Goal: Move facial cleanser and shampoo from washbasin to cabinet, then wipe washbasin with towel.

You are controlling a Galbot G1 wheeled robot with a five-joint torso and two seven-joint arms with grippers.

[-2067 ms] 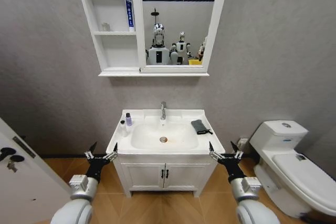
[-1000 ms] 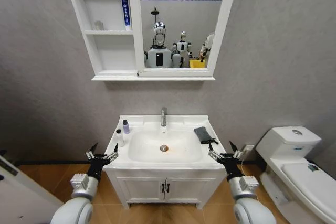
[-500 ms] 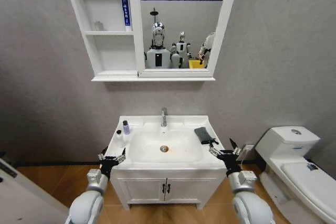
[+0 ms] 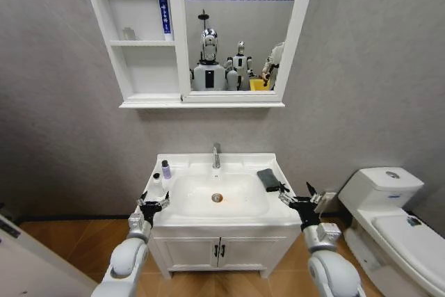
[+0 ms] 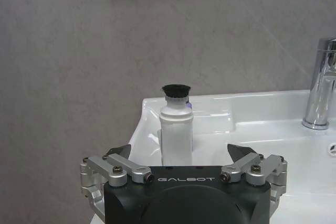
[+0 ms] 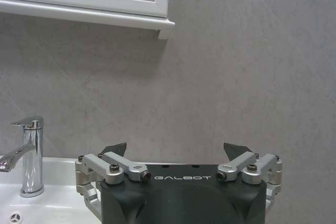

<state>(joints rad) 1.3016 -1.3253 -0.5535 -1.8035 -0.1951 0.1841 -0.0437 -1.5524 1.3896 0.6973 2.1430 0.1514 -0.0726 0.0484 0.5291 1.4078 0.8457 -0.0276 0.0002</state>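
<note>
Since half a second ago your left gripper (image 4: 152, 203) has closed in on the washbasin (image 4: 229, 219)'s front left corner, jaws spread wide, just short of the white bottle (image 4: 158, 183); the purple bottle (image 4: 166, 169) stands behind it, the towel (image 4: 268, 179) lies right of the bowl, and the cabinet (image 4: 142, 67) hangs above. Your right gripper (image 4: 301, 203) waits open off the right corner.

From the left wrist, you see the white bottle (image 5: 176, 129) centred between the open fingers (image 5: 119, 152), so a grasp looks near.

From the right wrist, the fingers (image 6: 115, 149) are spread, the tap (image 6: 29, 156) beyond.
</note>
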